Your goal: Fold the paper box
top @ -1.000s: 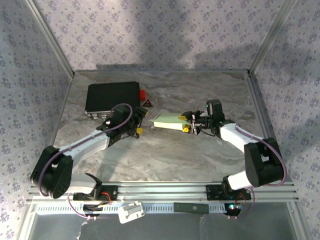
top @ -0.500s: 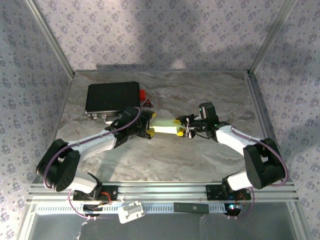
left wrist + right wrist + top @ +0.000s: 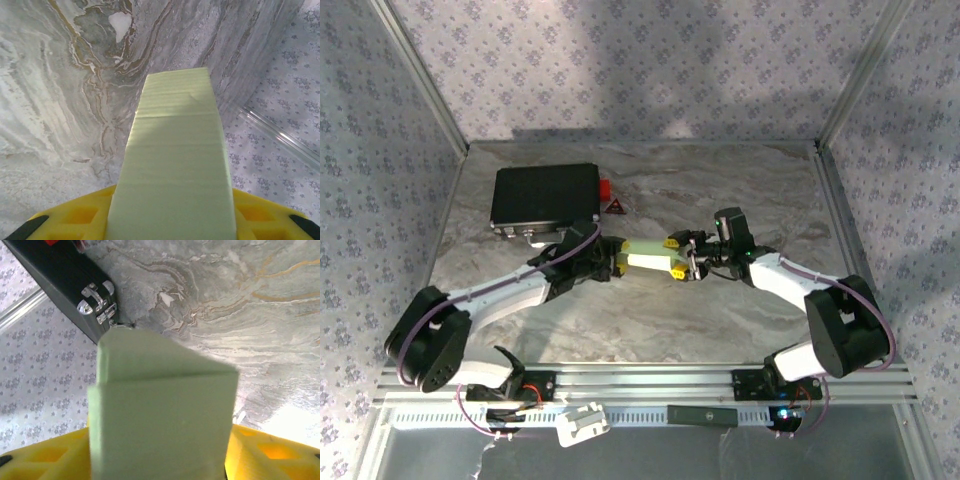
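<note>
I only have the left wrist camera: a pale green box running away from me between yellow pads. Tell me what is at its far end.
Observer: From above, the right claw straddles the far end of the box, facing the left claw.
Operator: Now tell me what else is on the table.
Observer: A black case lies at the far left of the table, beyond the left arm.
Operator: Give me the right wrist picture.
Observer: It looks along the box toward that case's metal latches.
</note>
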